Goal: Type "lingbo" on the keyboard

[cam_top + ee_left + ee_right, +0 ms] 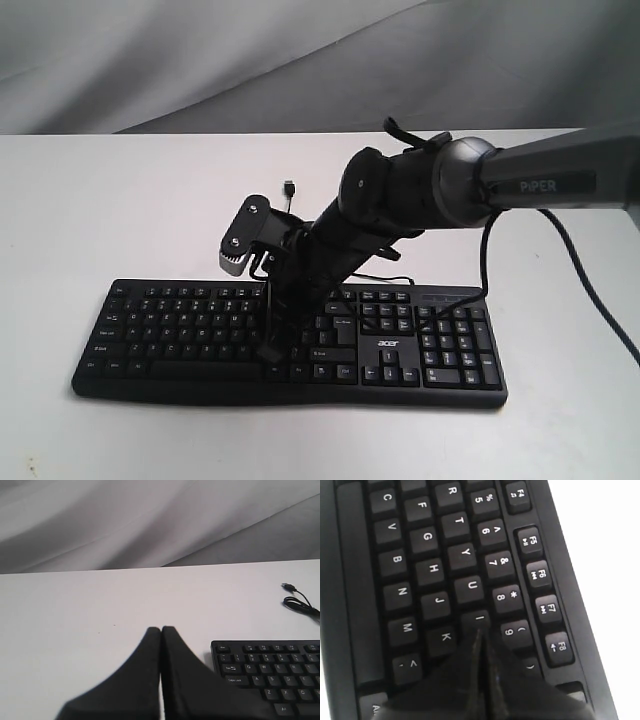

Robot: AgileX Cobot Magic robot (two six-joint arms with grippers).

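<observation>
The black keyboard [180, 335] with its white acer logo lies across the white table [120, 200]; its left end shows in the left wrist view [280, 672]. My right gripper [271, 346] reaches in from the right and points down over the letter keys. It is shut, and in its wrist view the joined tips [480, 632] lie at the edge of the I key [479, 618], between K and 9. Whether they press the key cannot be told. My left gripper [161, 630] is shut and empty and held level, well short of the keyboard.
The keyboard's thin black cable with its USB plug [288, 187] lies loose on the table behind the keyboard, also in the left wrist view [299, 601]. The right arm marked PiPER [545, 185] spans the number pad side. A grey cloth backdrop [300, 60] hangs behind.
</observation>
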